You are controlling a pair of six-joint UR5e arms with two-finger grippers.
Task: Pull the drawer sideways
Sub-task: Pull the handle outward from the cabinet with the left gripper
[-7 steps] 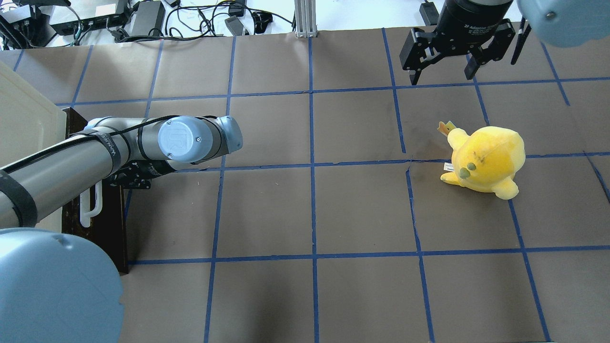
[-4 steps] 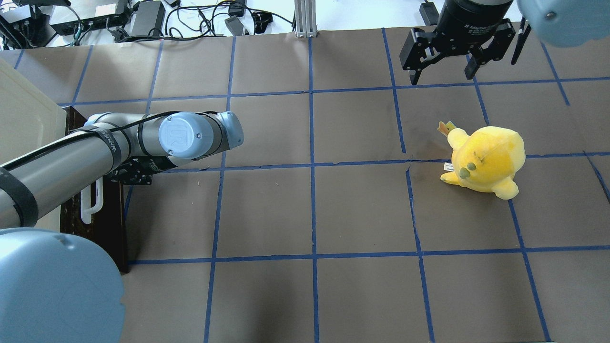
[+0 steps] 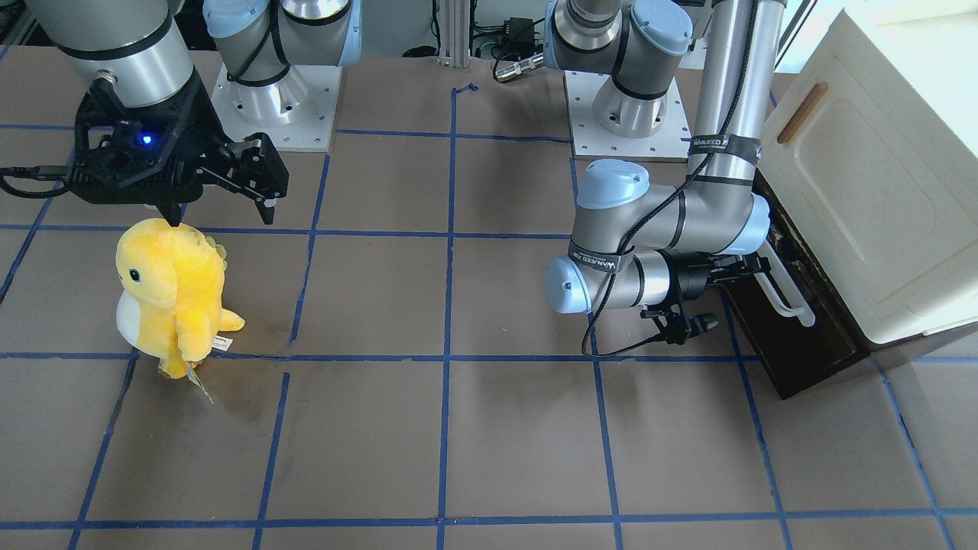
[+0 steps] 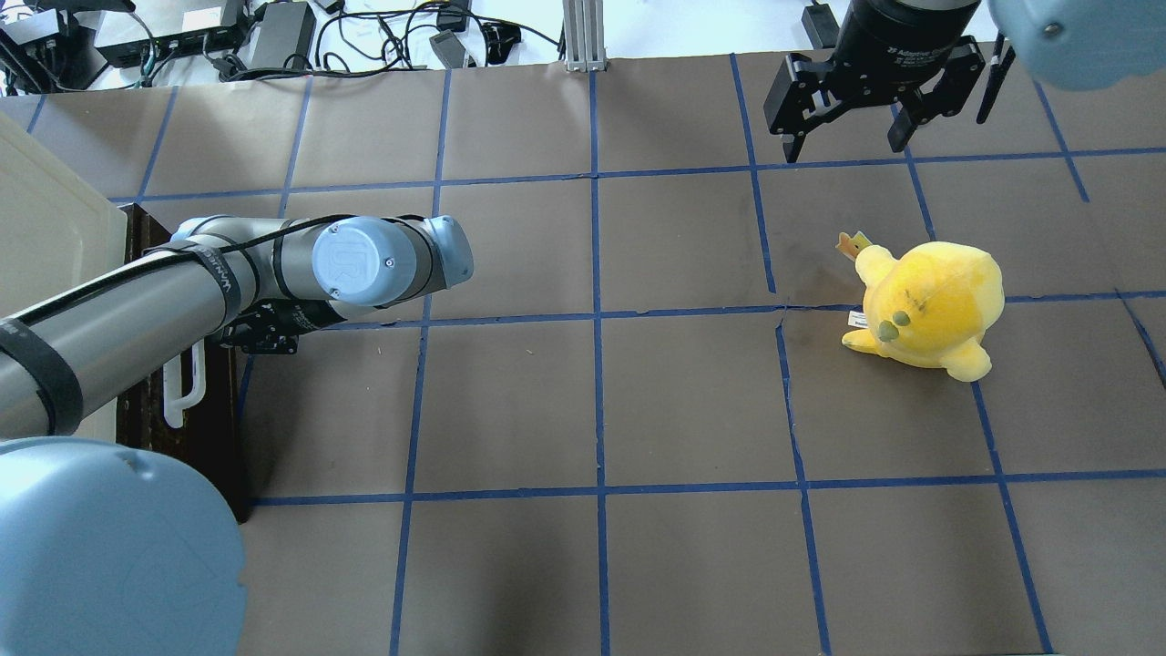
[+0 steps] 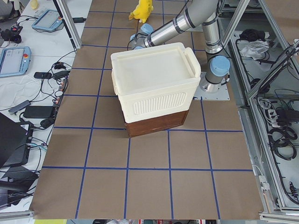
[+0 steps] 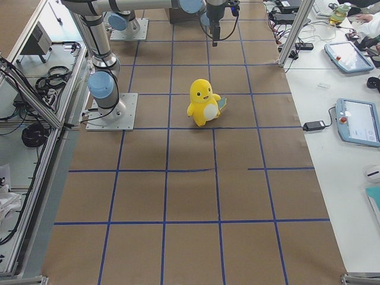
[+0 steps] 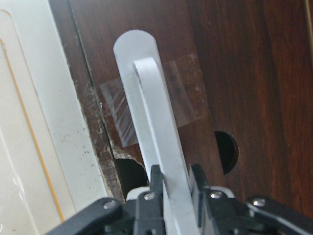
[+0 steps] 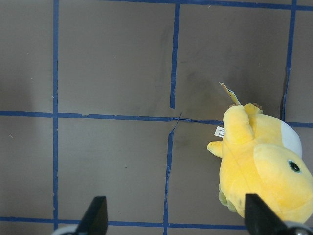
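Note:
The drawer (image 4: 219,428) has a dark brown wooden front and a long white bar handle (image 4: 185,394), and sits at the foot of the cream cabinet (image 4: 46,237) at the table's left edge. In the front view the drawer (image 3: 802,347) and its handle (image 3: 787,294) show under the cabinet. My left gripper (image 3: 758,269) is shut on the handle; the left wrist view shows the fingers (image 7: 155,178) clamped on the white bar (image 7: 151,112). The drawer's interior is hidden. My right gripper (image 4: 847,128) hangs open and empty at the far right.
A yellow plush toy (image 4: 929,305) stands on the brown paper right of centre, just below the right gripper; it also shows in the front view (image 3: 168,290). The cabinet door (image 3: 856,176) has a small brown handle (image 3: 801,113). Cables and power bricks (image 4: 273,36) lie beyond the far edge.
My left arm has moved a little to the right in the overhead view, and the white handle and drawer front have come with it, slightly out from the cabinet. The right arm has not moved.

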